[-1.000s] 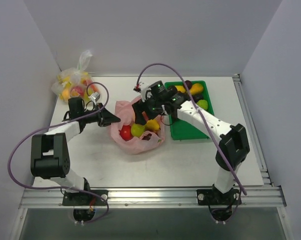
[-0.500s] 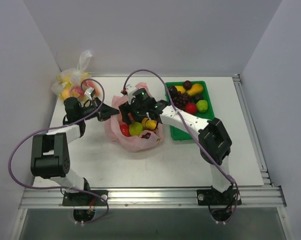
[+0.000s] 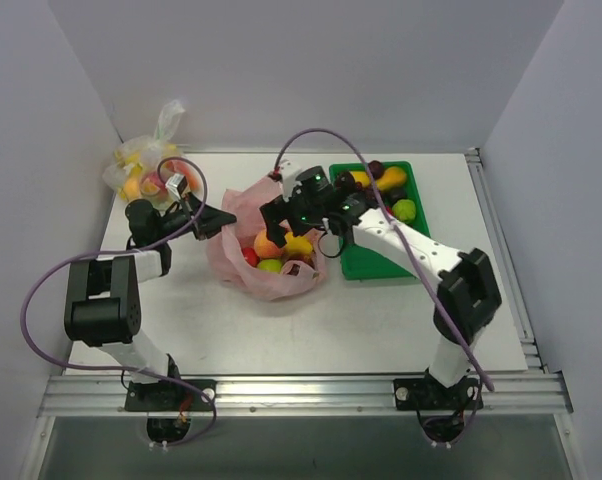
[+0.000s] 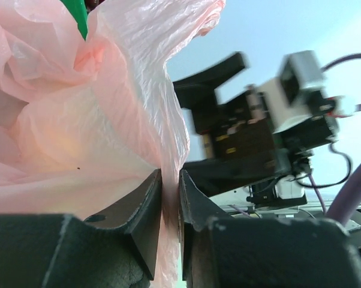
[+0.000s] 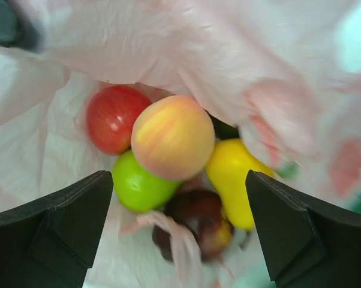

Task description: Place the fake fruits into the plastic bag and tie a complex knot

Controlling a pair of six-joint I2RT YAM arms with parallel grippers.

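Pinching the plastic bag [image 4: 102, 114] rim in the closed left gripper [image 4: 170, 180], mouth held wide at table [image 3: 381, 320] centre; right gripper [image 5: 179, 180] spread, empty, over the peach [image 5: 171, 137] atop fake fruits [image 5: 138, 186] inside; best raised straight up, clear of the film

The white table [image 3: 361, 320] carries three things. A pink bag [image 3: 266, 283] sits a little left of the middle, crumpled, its mouth open upward. Just to the right of the pink bag lies a green tray [image 3: 353, 262], its long side running toward the far edge. Well left of the pink bag and farther back, at the far left corner, rests a knotted clear bag of yellow and red fruit [image 3: 146, 168].
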